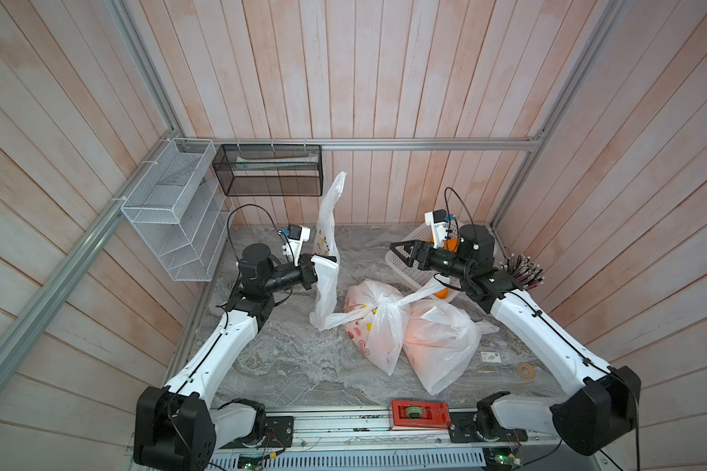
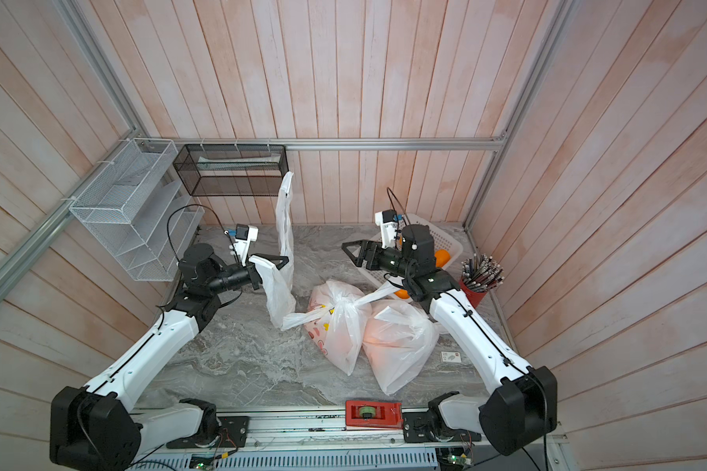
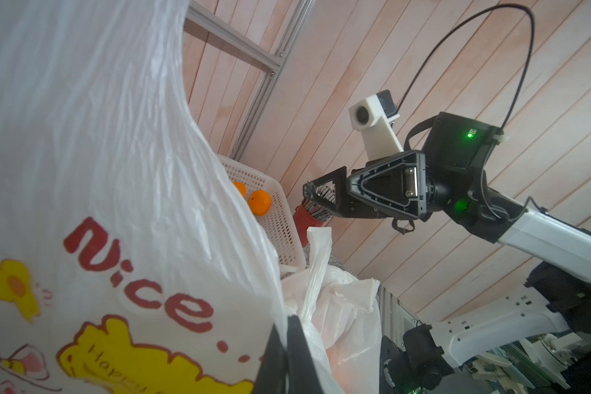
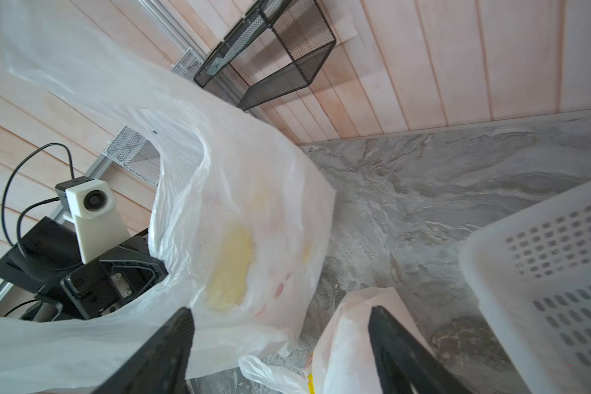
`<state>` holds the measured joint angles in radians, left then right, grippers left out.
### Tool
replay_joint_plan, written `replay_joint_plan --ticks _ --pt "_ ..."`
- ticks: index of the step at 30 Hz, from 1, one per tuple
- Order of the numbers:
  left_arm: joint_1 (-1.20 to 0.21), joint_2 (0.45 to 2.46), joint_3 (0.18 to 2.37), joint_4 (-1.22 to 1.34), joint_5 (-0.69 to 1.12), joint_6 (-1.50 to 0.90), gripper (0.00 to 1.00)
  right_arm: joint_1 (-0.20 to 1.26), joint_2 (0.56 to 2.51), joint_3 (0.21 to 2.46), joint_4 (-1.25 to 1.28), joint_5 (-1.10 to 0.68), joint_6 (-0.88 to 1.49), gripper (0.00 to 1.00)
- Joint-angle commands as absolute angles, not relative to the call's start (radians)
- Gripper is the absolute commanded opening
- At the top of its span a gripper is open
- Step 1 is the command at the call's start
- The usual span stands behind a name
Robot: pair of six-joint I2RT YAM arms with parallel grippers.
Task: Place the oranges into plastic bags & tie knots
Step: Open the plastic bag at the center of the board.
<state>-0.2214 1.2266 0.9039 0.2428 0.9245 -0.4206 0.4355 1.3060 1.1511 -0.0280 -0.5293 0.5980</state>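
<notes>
Looking in both top views, I see my left gripper clamped on the upright printed bag, with two filled bags beside it on the table. Left wrist: two oranges sit in the white basket. Right wrist: my right gripper has its jaws apart, empty.

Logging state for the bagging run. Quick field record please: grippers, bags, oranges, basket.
left gripper: shut on the empty printed bag, holding it upright
right gripper: open, in the air, facing that bag, holding nothing
printed filled bag: lying on the table, handles tied in a knot
plain filled bag: lying against the printed one; knot not clear
oranges: at least two visible in the white perforated basket
pen cup: red, beside the basket
</notes>
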Motion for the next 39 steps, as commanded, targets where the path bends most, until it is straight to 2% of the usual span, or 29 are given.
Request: replay_joint_plan --ticks 1,14,24,39 --pt "-0.227 1.251 0.880 0.305 0.977 -0.405 0.00 0.478 1.330 1.172 0.044 -0.498 0.654 0.81" --pt "-0.287 1.345 0.900 0.364 1.008 -0.428 0.00 0.578 1.433 1.203 0.142 -0.502 0.738 0.70" --pt "-0.299 1.368 0.908 0.375 1.020 -0.427 0.00 0.595 1.521 1.230 0.176 -0.520 0.791 0.56" --pt "-0.314 1.400 0.931 0.379 1.023 -0.425 0.00 0.633 1.591 1.246 0.213 -0.568 0.833 0.59"
